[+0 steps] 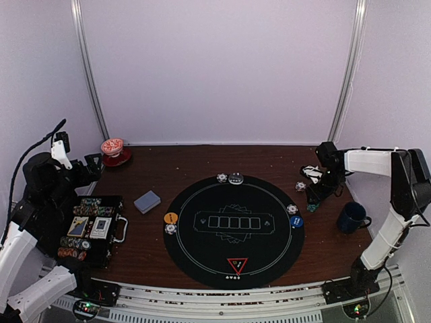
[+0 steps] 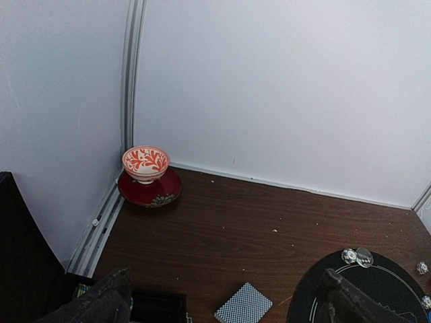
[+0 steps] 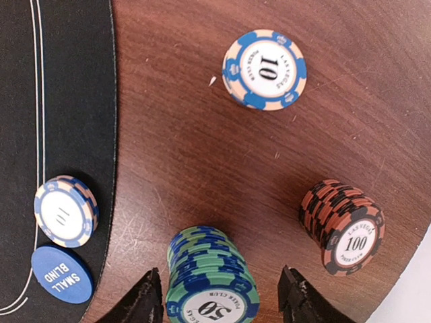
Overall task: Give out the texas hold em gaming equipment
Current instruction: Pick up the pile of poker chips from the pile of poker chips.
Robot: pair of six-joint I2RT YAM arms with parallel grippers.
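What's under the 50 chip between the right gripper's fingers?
A stack of green-and-blue chips standing on the wooden table; only their striped edges show. Their faces and the wood beneath are covered.

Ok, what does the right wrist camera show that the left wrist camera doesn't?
Right wrist only: the right end effector straddling a green-and-blue 50 chip stack, plus a red-and-black 100 stack. Left wrist only: the red-and-white cup on its saucer, and the card deck. Both: the black mat and wooden table; small chips at the left wrist view's right edge may match, too small to tell.
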